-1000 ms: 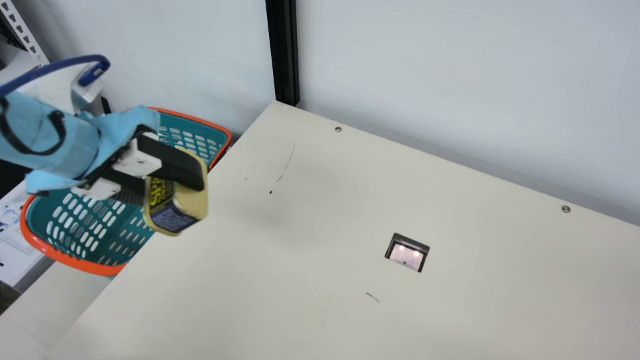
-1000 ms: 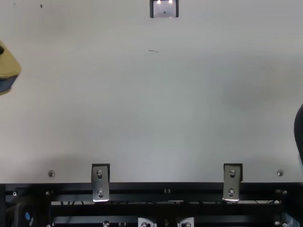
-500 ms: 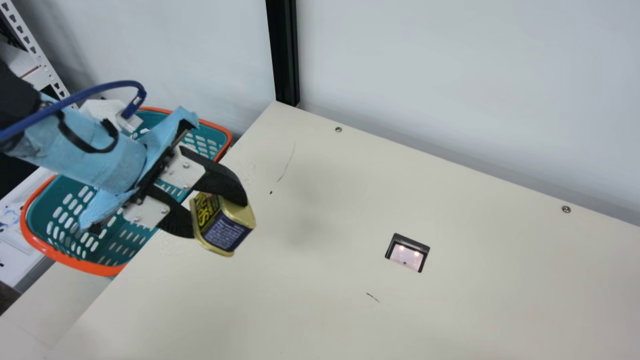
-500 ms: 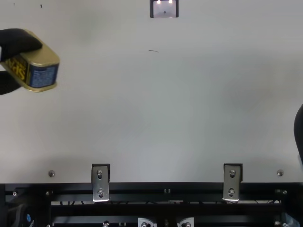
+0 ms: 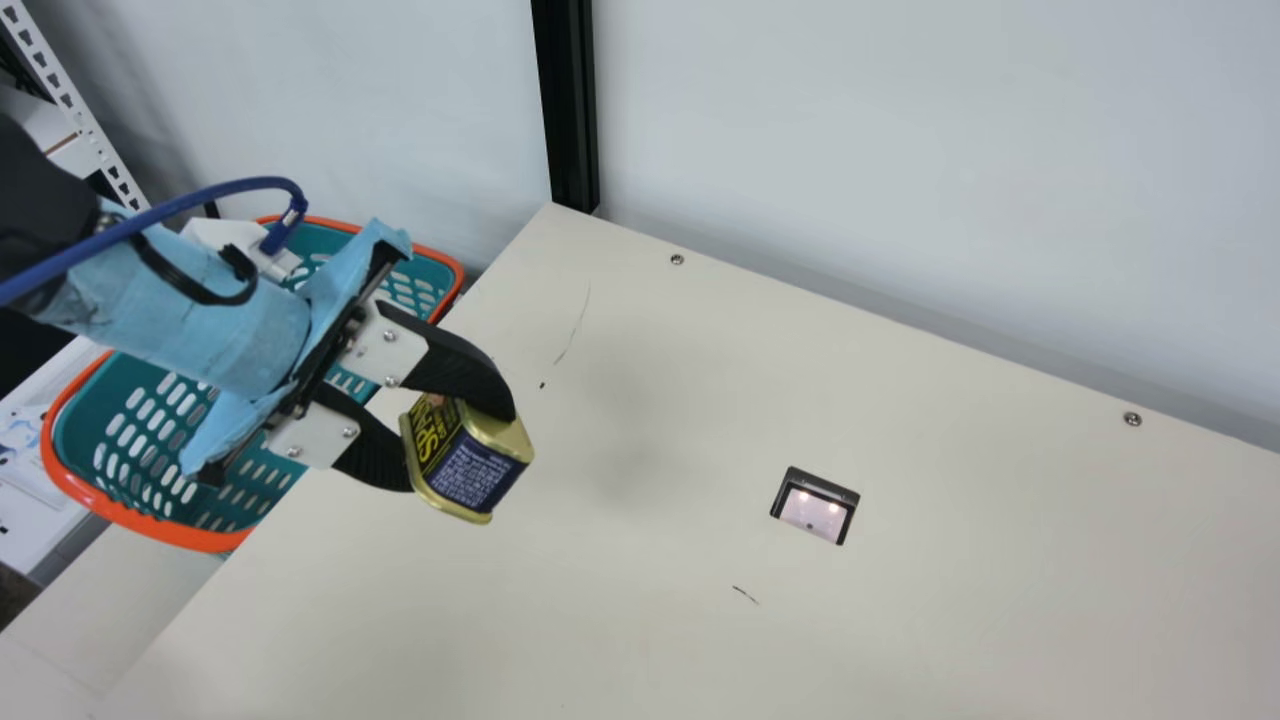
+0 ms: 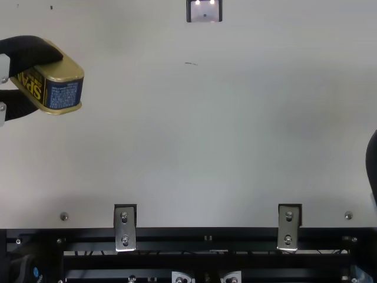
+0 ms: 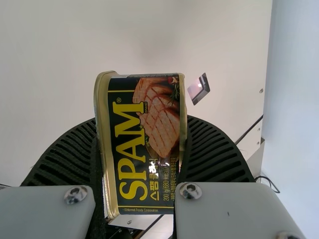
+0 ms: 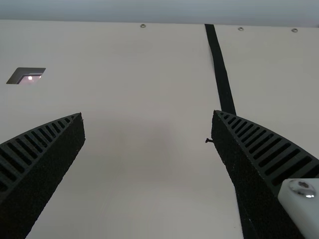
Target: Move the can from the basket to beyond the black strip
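Note:
In the main view my left gripper point(image 5: 462, 440) is shut on the can point(image 5: 470, 470), a gold-edged tin with dark label, held tilted above the table's left part. The top view has the can point(image 6: 63, 94) near its left edge. The left wrist view shows the can point(image 7: 142, 144) clamped between both ribbed fingers of my left gripper point(image 7: 141, 134). Beyond the table's left edge stands the teal basket point(image 5: 250, 538) with an orange rim, partly hidden by the left arm. My right gripper point(image 8: 148, 114) is open with nothing between its fingers; the black strip point(image 8: 222, 74) runs partly behind one finger.
A rectangular cutout point(image 5: 815, 506) with a dark rim lies in the table point(image 5: 640, 440). A pale wall and a black upright post point(image 5: 568, 110) stand behind the table. Metal brackets point(image 6: 125, 229) line the near edge in the top view.
My left gripper has come away from over the basket, moving right and toward the table's near side with the can in it. The part of the right arm in the top view has not moved.

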`<state>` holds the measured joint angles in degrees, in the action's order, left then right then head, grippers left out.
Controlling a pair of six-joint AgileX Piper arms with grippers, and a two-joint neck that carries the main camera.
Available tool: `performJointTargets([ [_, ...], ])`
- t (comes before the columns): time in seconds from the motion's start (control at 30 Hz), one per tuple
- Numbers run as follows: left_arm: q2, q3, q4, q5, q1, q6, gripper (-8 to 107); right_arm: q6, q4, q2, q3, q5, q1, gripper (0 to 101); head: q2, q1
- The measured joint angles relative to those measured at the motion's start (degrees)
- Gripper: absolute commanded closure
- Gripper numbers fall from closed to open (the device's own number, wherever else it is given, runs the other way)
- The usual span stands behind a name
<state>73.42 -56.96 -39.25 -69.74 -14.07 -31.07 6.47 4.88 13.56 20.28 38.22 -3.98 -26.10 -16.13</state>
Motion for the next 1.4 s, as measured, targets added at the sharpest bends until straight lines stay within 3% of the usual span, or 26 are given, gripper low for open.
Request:
performJointTargets([
  [0.67, -0.62, -0.54, 0.7, 0.96, 0.78, 1.47, 89, 0.0, 0.0, 0.0, 0.0, 0.0, 0.0, 0, 0.0, 0.29],
  [0.93, -3.36, -3.84, 9.39, 5.9, 8.25, 4.6, 89, 0.0, 0.0, 0.0, 0.0, 0.0, 0.0, 0, 0.0, 0.0],
  [1.23, -5.22, -7.03, 25.09, 12.21, 21.45, 5.77, 89, 0.0, 0.0, 0.0, 0.0, 0.0, 0.0, 0, 0.0, 0.0],
  [1.4, -4.58, -8.18, 33.28, 12.42, 29.55, 6.02, 89, 0.0, 0.0, 0.0, 0.0, 0.0, 0.0, 0, 0.0, 0.0],
])
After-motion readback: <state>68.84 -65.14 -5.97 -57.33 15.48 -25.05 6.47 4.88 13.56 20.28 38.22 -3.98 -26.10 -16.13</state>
